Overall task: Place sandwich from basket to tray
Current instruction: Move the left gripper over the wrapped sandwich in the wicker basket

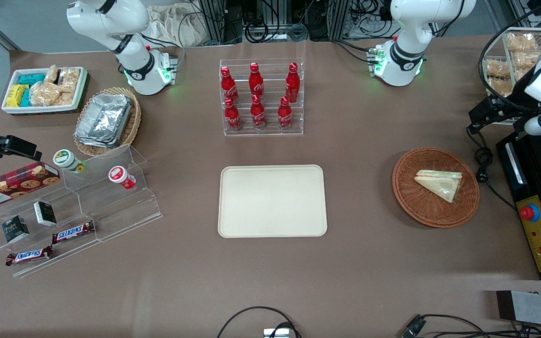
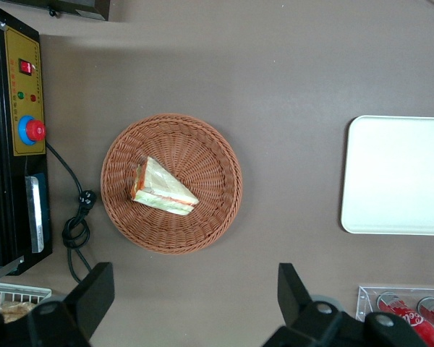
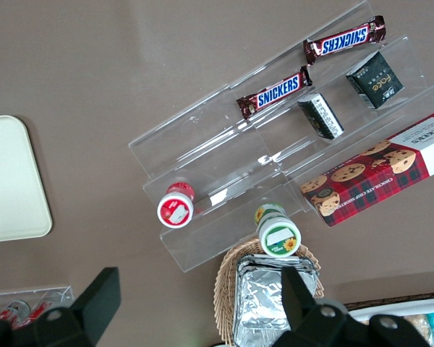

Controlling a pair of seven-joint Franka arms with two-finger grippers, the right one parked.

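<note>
Sandwich (image 1: pixel 439 184) lies flat in basket (image 1: pixel 421 206), tip toward camera; gripper (image 2: pixel 195 303) open above.

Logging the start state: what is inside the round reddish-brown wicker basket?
Only the clear-wrapped triangular wedge sandwich lies in the round reddish-brown wicker basket. The weave beneath it is covered. The cream rectangular tray is bare. The left gripper hangs open above the table.
</note>
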